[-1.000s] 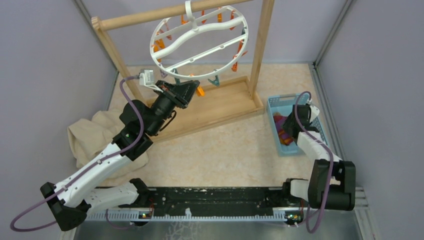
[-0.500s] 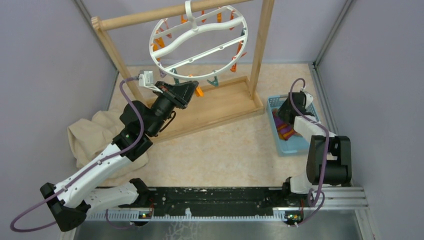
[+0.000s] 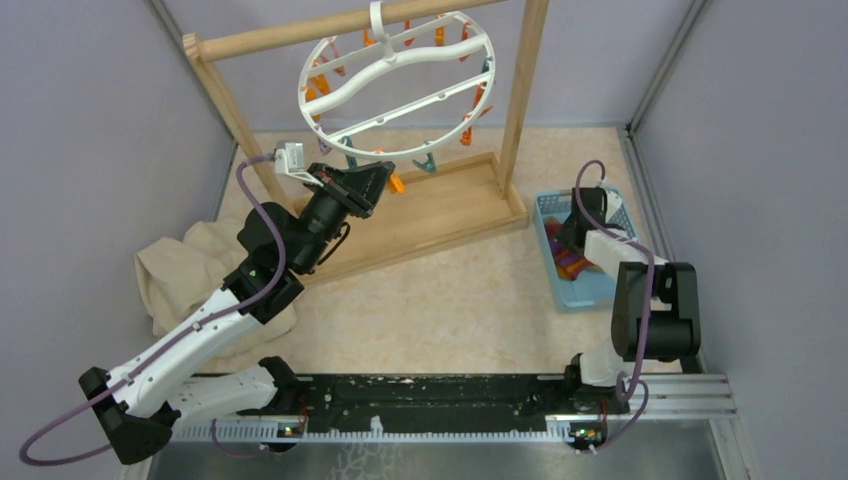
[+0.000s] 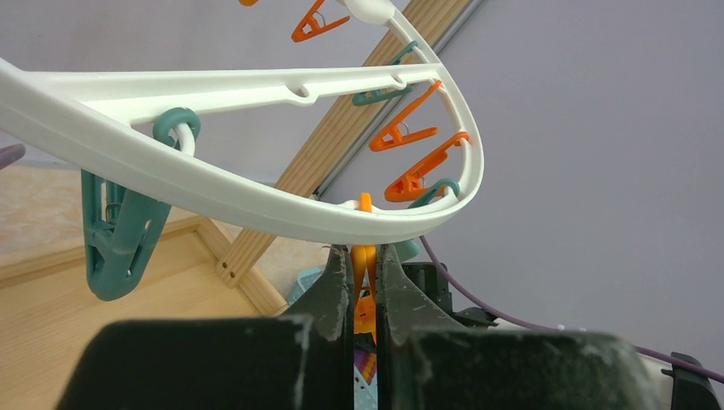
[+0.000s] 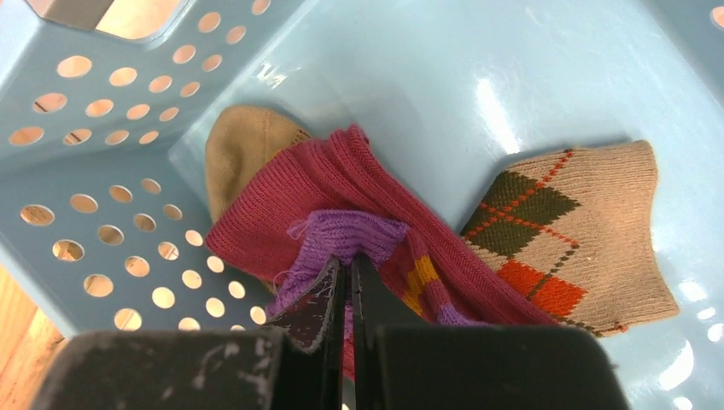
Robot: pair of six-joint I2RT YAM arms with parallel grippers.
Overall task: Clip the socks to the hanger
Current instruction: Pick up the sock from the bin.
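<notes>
The white round hanger (image 3: 400,106) hangs from the wooden rail, its ring (image 4: 213,192) carrying orange and teal clips. My left gripper (image 3: 386,178) (image 4: 364,256) is just under the ring's near edge, shut on an orange clip (image 4: 365,272) that hangs there. The socks lie in the blue basket: a maroon-purple one (image 5: 341,179) partly on top of a tan argyle one (image 5: 589,222). My right gripper (image 3: 572,236) (image 5: 346,263) reaches down into the basket and is shut on the maroon sock's purple cuff (image 5: 346,235).
The wooden frame stand (image 3: 430,212) fills the back middle. A beige cloth (image 3: 175,268) lies bunched at the left beside my left arm. The perforated blue basket (image 3: 602,290) (image 5: 102,171) sits at the right. A teal clip (image 4: 119,239) hangs left of my left fingers.
My right arm swung forward and down into the basket, and its jaws closed on the maroon sock's cuff. The left arm and hanger have not moved.
</notes>
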